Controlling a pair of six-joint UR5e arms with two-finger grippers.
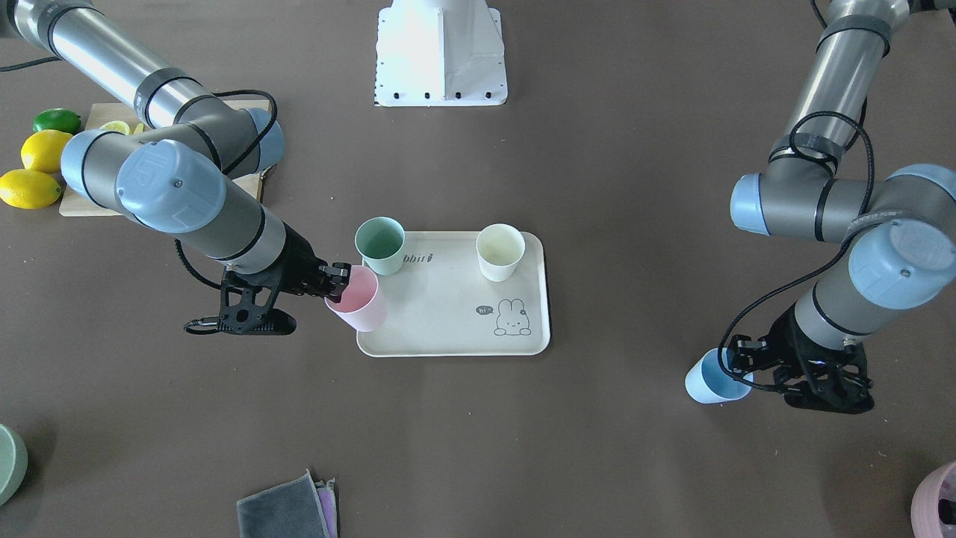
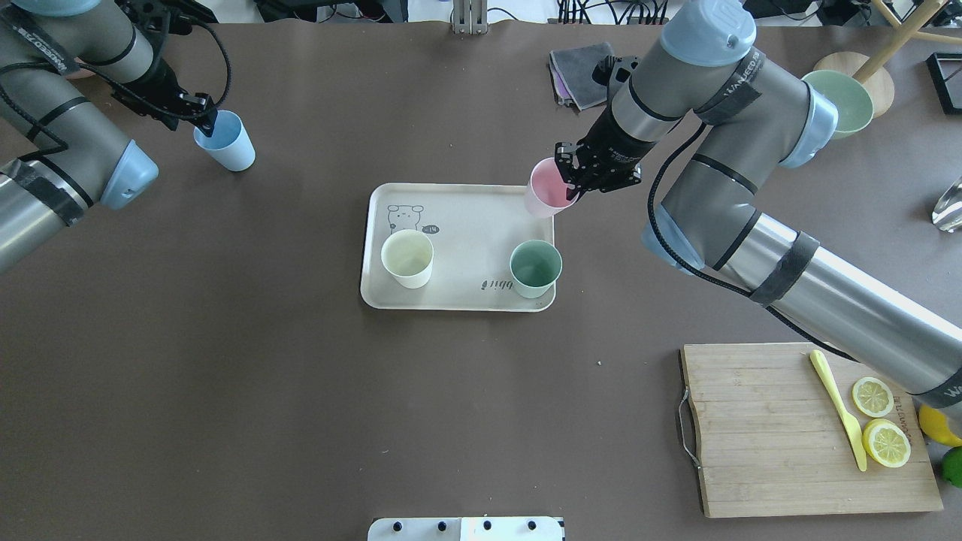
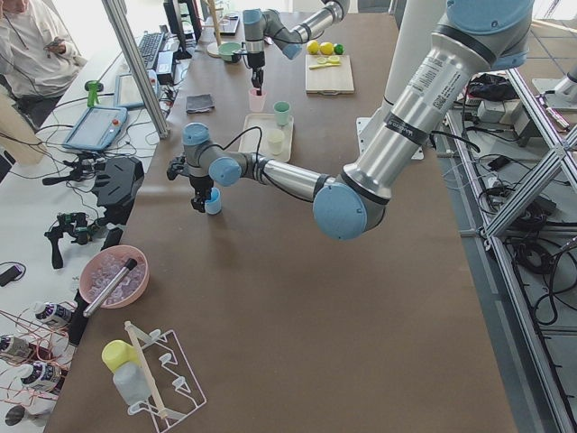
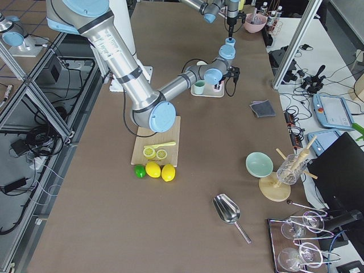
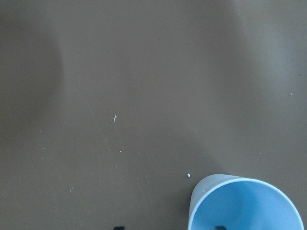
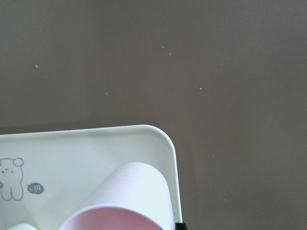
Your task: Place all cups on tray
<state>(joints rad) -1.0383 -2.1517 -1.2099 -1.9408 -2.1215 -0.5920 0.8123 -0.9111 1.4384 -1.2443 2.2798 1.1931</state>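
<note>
Cups: green cup [image 2: 535, 268] and cream cup [image 2: 407, 258] stand on the tray [image 2: 462, 225]. Pink cup [image 2: 547, 192] hangs tilted over the tray's far corner on my right, near the green cup. My right fingers [image 1: 336, 273] are clamped on its rim, one in, one out. It has no handle, so I pinch the rim, and I think that causes the lean. Can't tell if its base touches. Blue cup [image 2: 229, 146] sits on the desk [image 2: 301, 376], well apart from the tray. My left fingers [image 2: 207, 120] are spread apart across its wall, seemingly not gripping. Pink needs setting down and blue needs grasping.
</note>
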